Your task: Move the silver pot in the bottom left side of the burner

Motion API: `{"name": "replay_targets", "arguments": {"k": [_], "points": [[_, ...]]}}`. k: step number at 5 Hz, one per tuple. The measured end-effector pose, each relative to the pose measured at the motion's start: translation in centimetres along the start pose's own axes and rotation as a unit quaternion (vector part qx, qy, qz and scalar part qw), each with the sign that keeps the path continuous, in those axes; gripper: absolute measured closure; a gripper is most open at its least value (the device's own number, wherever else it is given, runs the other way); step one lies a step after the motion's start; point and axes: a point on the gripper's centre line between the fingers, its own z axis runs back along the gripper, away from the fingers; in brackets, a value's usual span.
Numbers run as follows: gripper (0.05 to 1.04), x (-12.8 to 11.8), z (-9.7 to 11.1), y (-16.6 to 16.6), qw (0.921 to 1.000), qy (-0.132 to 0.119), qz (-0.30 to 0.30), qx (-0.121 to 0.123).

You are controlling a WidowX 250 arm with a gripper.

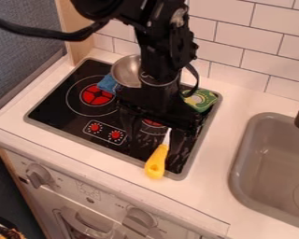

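Pot, round, silver metal: one, far side of the black glass stove top, partly behind the arm; blue cloth-like item beside it.

Gripper, black, two-fingered: over the near right part of the stove, fingers spread wide, apparently holding nothing, though black on black allows only a fair reading.

Governing relation: pot lies far and left of the gripper. The next move likely calls for travel that way, then carrying the pot to the near left. Pot's long axis and any handle: cannot tell.

Utensil, yellow-handled: between the fingers, handle toward the near edge; could snag.

Markings: pale pattern on the green sponge-like item, far right; small signs on the white oven front, illegible.
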Motion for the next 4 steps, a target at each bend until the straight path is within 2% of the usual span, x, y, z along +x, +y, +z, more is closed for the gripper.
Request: {"name": "replay_targets", "arguments": {"k": [1,2,3,4], "points": [[0.082,-0.2,-0.6,0.0,0.9999,0.012,-0.001,0.002],[0.082,2.7,-0.9,0.4,0.9999,0.009,0.005,0.002],[0.082,7.9,-1.7,2.3,0.9999,0.000,0.016,0.003],[0.083,12.3,-3.8,3.3,1.0000,-0.004,-0.003,0.006]]}}
